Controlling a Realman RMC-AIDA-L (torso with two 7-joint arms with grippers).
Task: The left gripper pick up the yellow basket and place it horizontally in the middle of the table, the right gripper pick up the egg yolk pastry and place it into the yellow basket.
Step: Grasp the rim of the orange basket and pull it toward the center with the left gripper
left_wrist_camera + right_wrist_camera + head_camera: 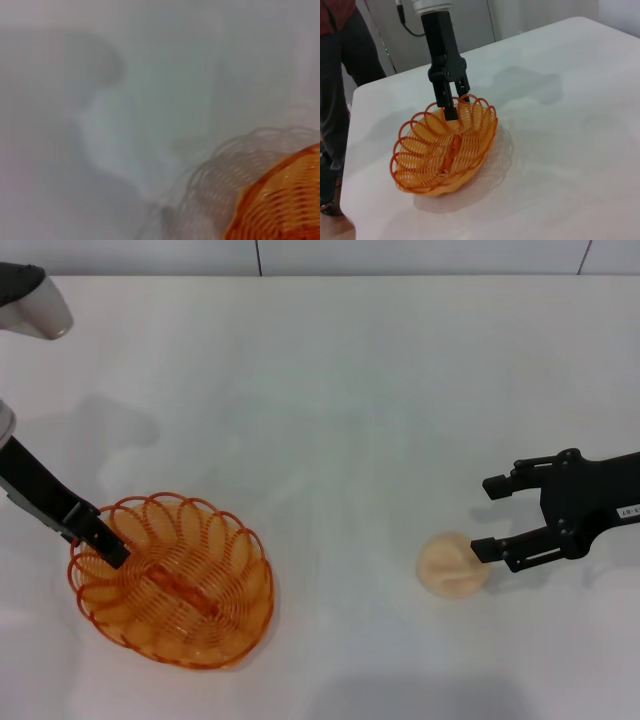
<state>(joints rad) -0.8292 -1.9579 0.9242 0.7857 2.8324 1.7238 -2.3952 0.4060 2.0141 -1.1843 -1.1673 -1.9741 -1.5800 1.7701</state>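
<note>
The yellow basket is at the front left of the table, tilted, with a shadow under it. My left gripper is shut on the basket's rim on its left side, one finger inside and one outside. The right wrist view shows this grip on the basket. The basket's edge fills a corner of the left wrist view. The egg yolk pastry lies on the table at the front right. My right gripper is open just right of the pastry, its nearer finger at the pastry's edge.
A person in dark clothes stands beside the table's edge behind the basket. The table's rounded corner is close to the basket. Bare white surface lies between basket and pastry.
</note>
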